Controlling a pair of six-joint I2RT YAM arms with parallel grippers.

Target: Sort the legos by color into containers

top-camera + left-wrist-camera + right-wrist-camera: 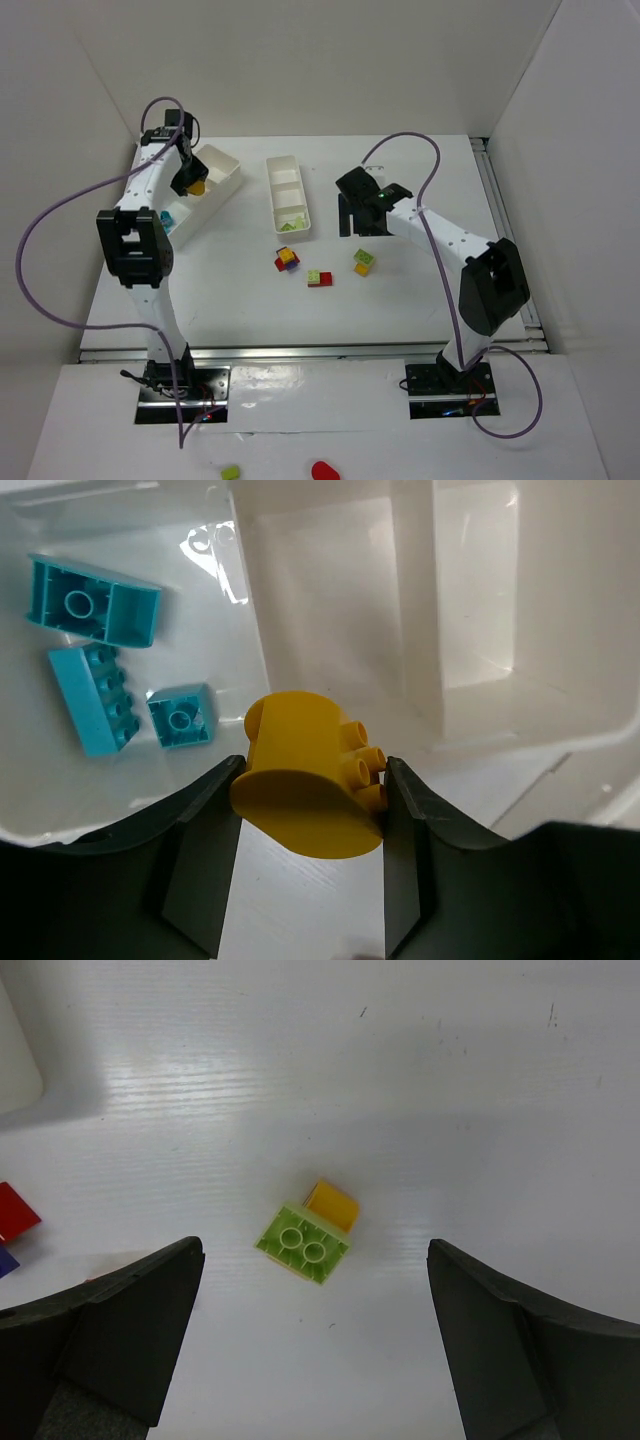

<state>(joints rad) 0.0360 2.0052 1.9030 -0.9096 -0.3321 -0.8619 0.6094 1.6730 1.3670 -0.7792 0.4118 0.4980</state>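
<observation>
My left gripper [312, 772] is shut on a yellow lego [305, 800], holding it just above the wide white container [222, 165] at the back left. Three cyan legos [95, 602] lie in that tray's left compartment. The narrow container [287, 172] holds a green lego [293, 225] in its near compartment. Near the table's middle, my right gripper [360, 218] hangs open above a green-on-yellow clump [303, 1242]. Two more clumps lie nearby: a red, yellow and purple one [287, 259] and a green and red one [320, 279].
The wide tray's inner divider [415, 600] stands just beyond the held brick. White walls enclose the table at the back and sides. A green piece [230, 472] and a red piece [323, 469] lie on the ledge in front of the arm bases.
</observation>
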